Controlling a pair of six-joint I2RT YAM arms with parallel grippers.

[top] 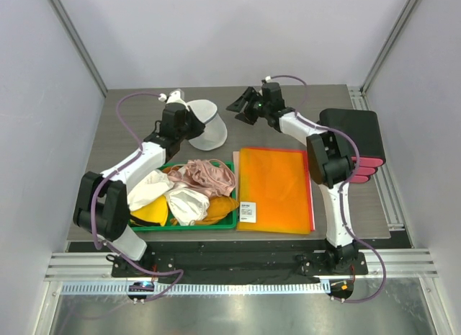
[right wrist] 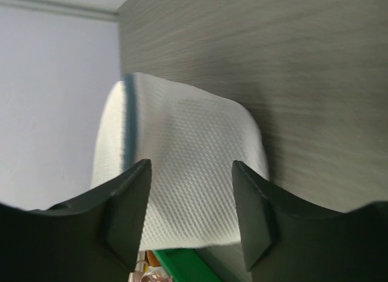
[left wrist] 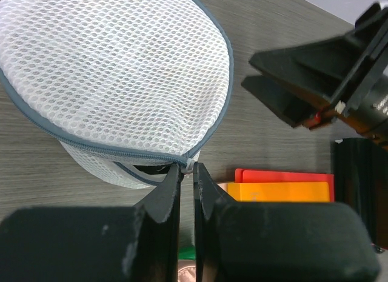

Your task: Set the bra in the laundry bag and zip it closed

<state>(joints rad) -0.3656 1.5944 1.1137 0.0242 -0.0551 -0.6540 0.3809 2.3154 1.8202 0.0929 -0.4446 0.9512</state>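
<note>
The laundry bag [top: 209, 132] [left wrist: 115, 70] [right wrist: 188, 142] is a white round mesh pouch with a grey zipper rim, standing on the table behind the green tray. My left gripper [top: 191, 124] [left wrist: 188, 168] is shut on the small white zipper pull [left wrist: 190, 165] at the bag's near rim. A short gap stays under the zipper there, with a dark sliver [left wrist: 148, 169] inside. The bra is otherwise hidden. My right gripper [top: 240, 112] [left wrist: 248, 70] [right wrist: 191, 167] is open to the right of the bag, apart from it, fingers pointing at its side.
A green tray [top: 232, 218] in front of the bag holds pink [top: 212, 173], white and yellow garments. An orange folder [top: 274, 187] lies to its right. A black box [top: 356, 133] with red parts stands at the table's right edge.
</note>
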